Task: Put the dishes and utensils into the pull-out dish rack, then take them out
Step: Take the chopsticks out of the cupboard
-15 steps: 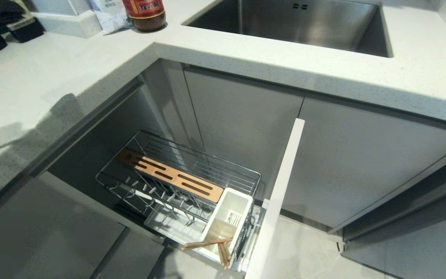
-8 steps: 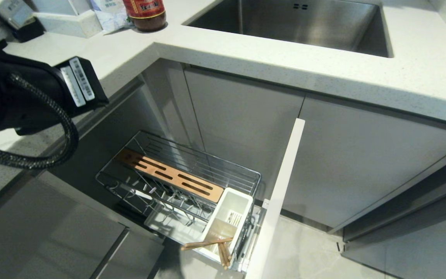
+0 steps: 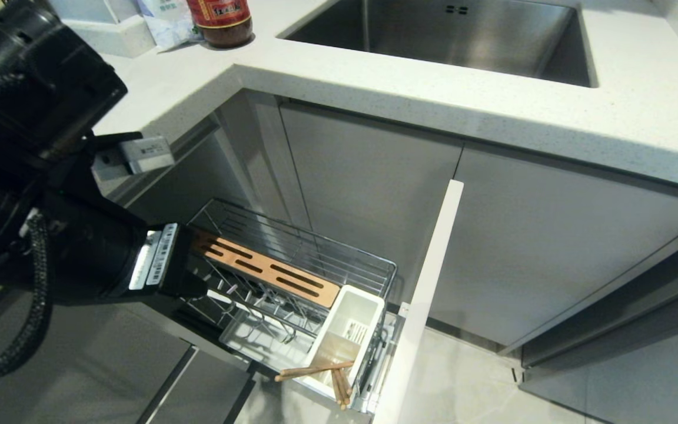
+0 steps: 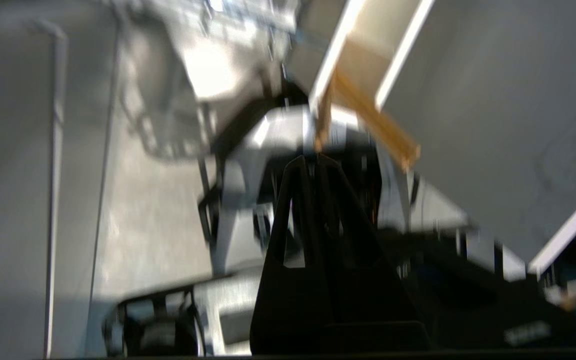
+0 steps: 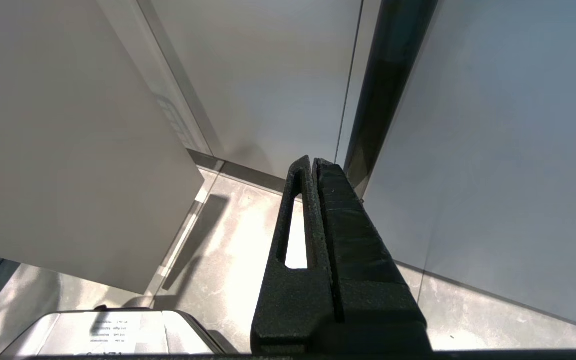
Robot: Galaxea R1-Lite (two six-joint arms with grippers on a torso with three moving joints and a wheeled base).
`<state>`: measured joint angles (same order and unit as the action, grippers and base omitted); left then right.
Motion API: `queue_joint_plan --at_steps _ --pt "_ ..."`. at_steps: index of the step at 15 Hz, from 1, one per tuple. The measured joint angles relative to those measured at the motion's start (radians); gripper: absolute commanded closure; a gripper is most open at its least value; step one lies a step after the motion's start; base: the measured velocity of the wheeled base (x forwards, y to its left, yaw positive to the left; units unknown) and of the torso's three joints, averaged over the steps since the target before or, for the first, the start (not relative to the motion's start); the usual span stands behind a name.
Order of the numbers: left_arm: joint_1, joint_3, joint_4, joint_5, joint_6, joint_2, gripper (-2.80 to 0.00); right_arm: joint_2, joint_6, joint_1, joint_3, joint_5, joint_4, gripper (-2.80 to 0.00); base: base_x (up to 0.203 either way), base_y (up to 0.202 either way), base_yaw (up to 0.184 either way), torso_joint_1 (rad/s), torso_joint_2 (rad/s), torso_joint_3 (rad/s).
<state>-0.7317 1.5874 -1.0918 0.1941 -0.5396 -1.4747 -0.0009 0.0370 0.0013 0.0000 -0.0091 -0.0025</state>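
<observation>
The rack stands pulled out of the cabinet below the table, its white front panel turned edge-on toward the floor. Inside the rack, a slotted wooden strip runs along the far side and chrome prongs line the near side; no plate or bowl sits among them. At the panel end of the rack stands a white cup. The chopsticks rest in that cup, leaning out over its near rim, their ends splayed apart just beside the panel. In the left wrist view the chopsticks and cup show blurred beyond the fingertips.

The left arm reaches in over the rack's cabinet end, covering that corner of the wire basket. The left gripper has its jaws pressed together on nothing, apart from the chopsticks. The right gripper hangs away from the rack, near the floor and beside grey cabinet doors, its jaws also closed and empty.

On the table above the rack are a steel sink, a dark bottle and a pale bag.
</observation>
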Motion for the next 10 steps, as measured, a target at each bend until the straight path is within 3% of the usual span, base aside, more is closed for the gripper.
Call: queue_joint_plan --at_steps 5,10 --pt "0.006 0.028 -0.157 -0.144 0.013 -0.146 0.00 0.000 0.000 0.000 0.000 0.000 0.000 0.00 0.000 0.000 0.000 0.000 0.00 0.000" --pt "0.065 0.059 -0.225 -0.338 0.125 -0.295 0.00 0.000 0.000 0.000 0.000 0.000 0.000 0.00 0.000 0.000 0.000 0.000 0.00 0.000"
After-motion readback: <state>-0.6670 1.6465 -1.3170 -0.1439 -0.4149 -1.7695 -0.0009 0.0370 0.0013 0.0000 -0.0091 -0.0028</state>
